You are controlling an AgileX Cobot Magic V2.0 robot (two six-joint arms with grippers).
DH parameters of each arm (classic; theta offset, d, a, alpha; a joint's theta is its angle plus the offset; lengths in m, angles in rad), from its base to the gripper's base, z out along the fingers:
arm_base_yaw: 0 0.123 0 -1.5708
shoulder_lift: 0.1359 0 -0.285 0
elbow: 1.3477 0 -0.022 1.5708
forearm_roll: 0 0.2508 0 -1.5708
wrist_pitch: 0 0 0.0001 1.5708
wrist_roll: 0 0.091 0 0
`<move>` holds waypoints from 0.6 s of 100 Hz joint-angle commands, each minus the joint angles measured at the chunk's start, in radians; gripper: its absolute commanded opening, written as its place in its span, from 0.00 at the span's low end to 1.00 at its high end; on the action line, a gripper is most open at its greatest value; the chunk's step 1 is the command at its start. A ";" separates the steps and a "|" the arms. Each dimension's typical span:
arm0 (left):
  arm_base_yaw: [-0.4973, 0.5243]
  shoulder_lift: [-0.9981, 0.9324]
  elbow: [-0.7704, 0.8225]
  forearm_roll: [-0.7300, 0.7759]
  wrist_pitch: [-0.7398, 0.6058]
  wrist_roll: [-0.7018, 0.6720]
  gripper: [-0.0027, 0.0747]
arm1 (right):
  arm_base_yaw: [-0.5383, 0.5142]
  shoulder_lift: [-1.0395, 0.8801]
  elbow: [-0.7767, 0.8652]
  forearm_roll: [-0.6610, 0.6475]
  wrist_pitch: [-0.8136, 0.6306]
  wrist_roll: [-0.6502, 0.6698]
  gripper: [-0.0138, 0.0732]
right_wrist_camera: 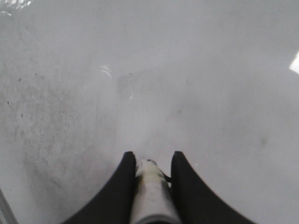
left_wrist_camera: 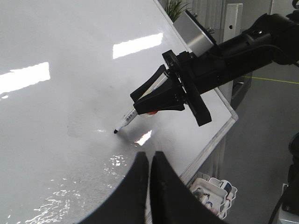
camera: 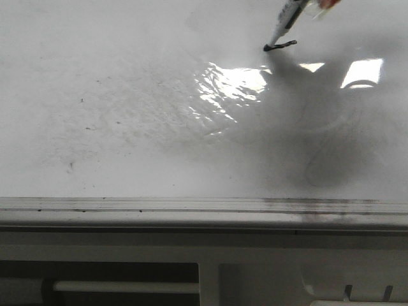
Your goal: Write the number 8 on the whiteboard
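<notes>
A: When u look from the front, the marker (camera: pixel 284 24) comes in from the top right, tip touching the whiteboard (camera: pixel 95 76). A short black stroke (camera: pixel 285 44) sits right at the tip. That's all there is of the number 8 so far, I think. No loops yet.

B: What else is there?

A: Grey smudges (camera: pixel 134 108) left of middle, a bright light patch (camera: pixel 233 86) near the stroke, and the dirty edge rail (camera: pixel 191 207) along the near side. Nothing blocks the pen.

B: Left wrist view?

A: The right tool (left_wrist_camera: pixel 140 106) is clamped tight on the marker (left_wrist_camera: pixel 126 122), tip down on the whiteboard (left_wrist_camera: pixel 56 107). The left tool (left_wrist_camera: pixel 150 161) has its fingers nearly together, holding nothing. It hangs well away from the pen tip. A tray of spare pens (left_wrist_camera: pixel 212 191) sits below the board's edge, well apart.

B: Right wrist view?

A: The right tool (right_wrist_camera: pixel 152 161) squeezes the marker (right_wrist_camera: pixel 152 186) betw. both fingers. Faint grey marks on the whiteboard (right_wrist_camera: pixel 210 70) ahead.

B: What could go wrong?

A: Prob. the pen could slip or tilt in the grip, so lines go wobbly. Press too soft and the line breaks; too hard and the tip drags.
</notes>
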 commanded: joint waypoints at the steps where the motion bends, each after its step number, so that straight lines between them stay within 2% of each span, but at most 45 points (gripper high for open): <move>1: -0.005 0.005 -0.028 -0.016 -0.063 -0.010 0.01 | 0.024 0.015 -0.023 -0.004 0.017 0.000 0.11; 15: -0.005 0.005 -0.028 -0.016 -0.063 -0.010 0.01 | 0.051 -0.008 -0.023 -0.007 0.142 0.002 0.11; 32: -0.005 0.005 -0.028 -0.016 -0.063 -0.010 0.01 | 0.005 -0.092 -0.019 -0.008 0.259 0.014 0.11; 47: -0.005 0.005 -0.028 -0.016 -0.067 -0.010 0.01 | 0.007 -0.136 0.034 0.030 0.256 0.043 0.11; 60: -0.005 0.005 -0.028 -0.016 -0.072 -0.010 0.01 | 0.011 -0.112 0.086 0.097 0.131 0.043 0.11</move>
